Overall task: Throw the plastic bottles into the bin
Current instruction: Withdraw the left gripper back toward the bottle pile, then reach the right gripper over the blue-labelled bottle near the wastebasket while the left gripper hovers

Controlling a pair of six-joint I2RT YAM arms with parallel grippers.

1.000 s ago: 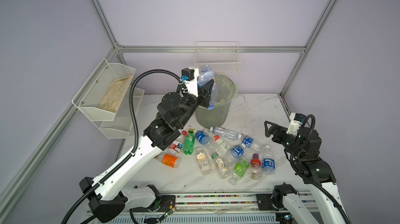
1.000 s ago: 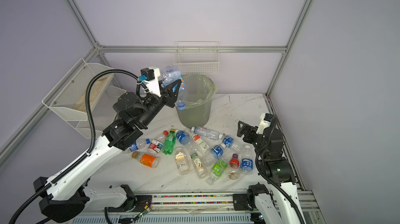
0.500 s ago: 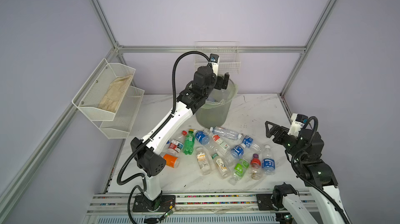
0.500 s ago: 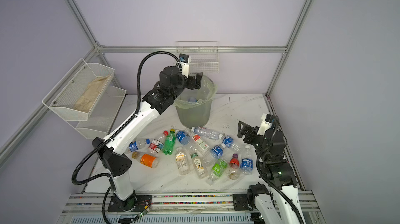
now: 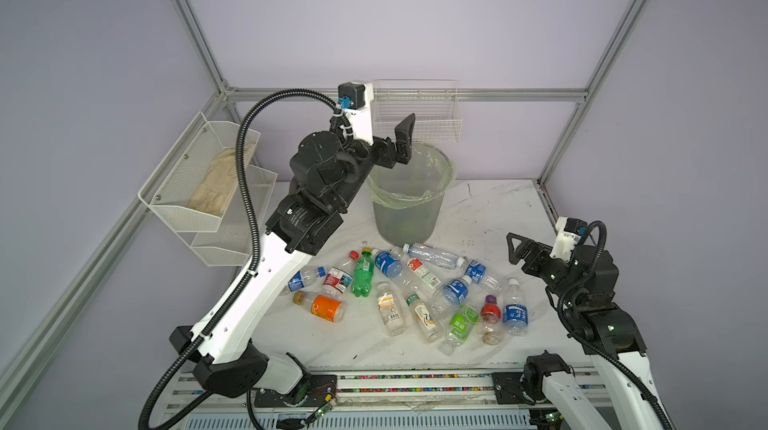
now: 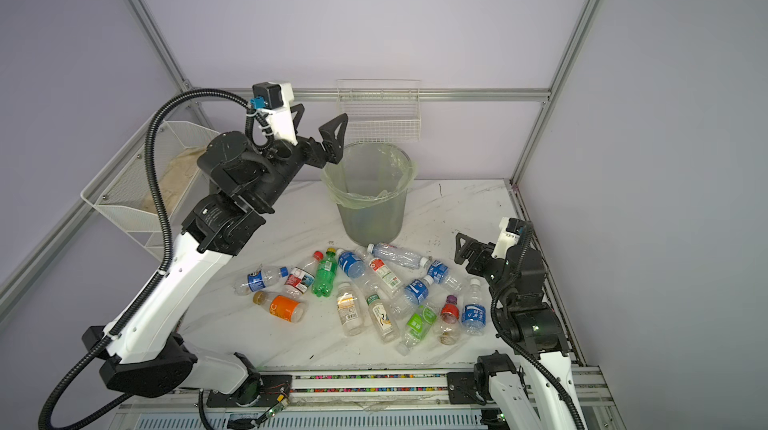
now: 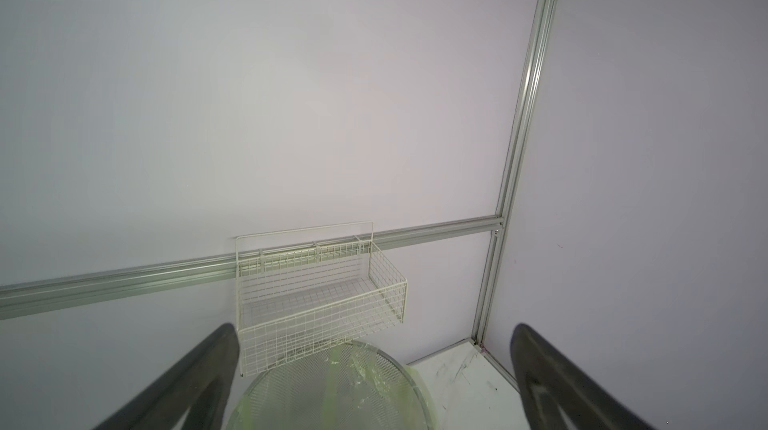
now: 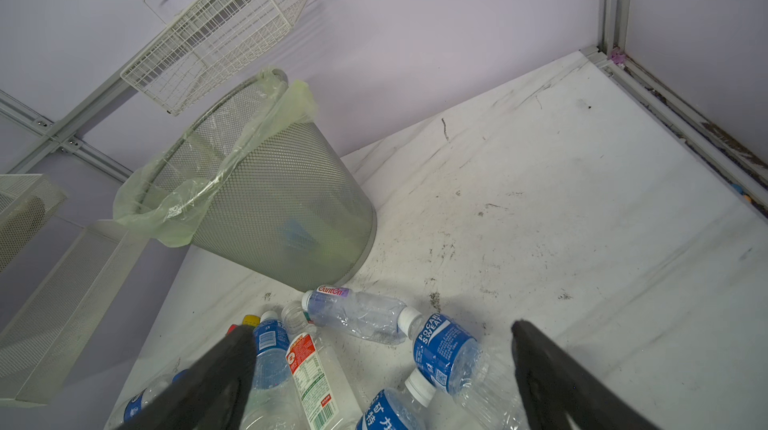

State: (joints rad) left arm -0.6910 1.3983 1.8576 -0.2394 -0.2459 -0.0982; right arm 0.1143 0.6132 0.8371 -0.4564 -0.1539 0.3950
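Across the bench (image 5: 498,207) most plastic bottles (image 5: 390,263) lie outside the bin (image 5: 405,216); left claw (image 6: 322,113) and right claw (image 5: 510,248) both gape empty.

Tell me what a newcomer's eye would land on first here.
A colourful litter of small plastic bottles lies across the middle of the white marbled table, with one all-green bottle and one orange-labelled bottle standing out on its left. Behind it stands the round grey mesh bin lined with a pale green bag, and the left gripper is raised, open and empty, near its rim.
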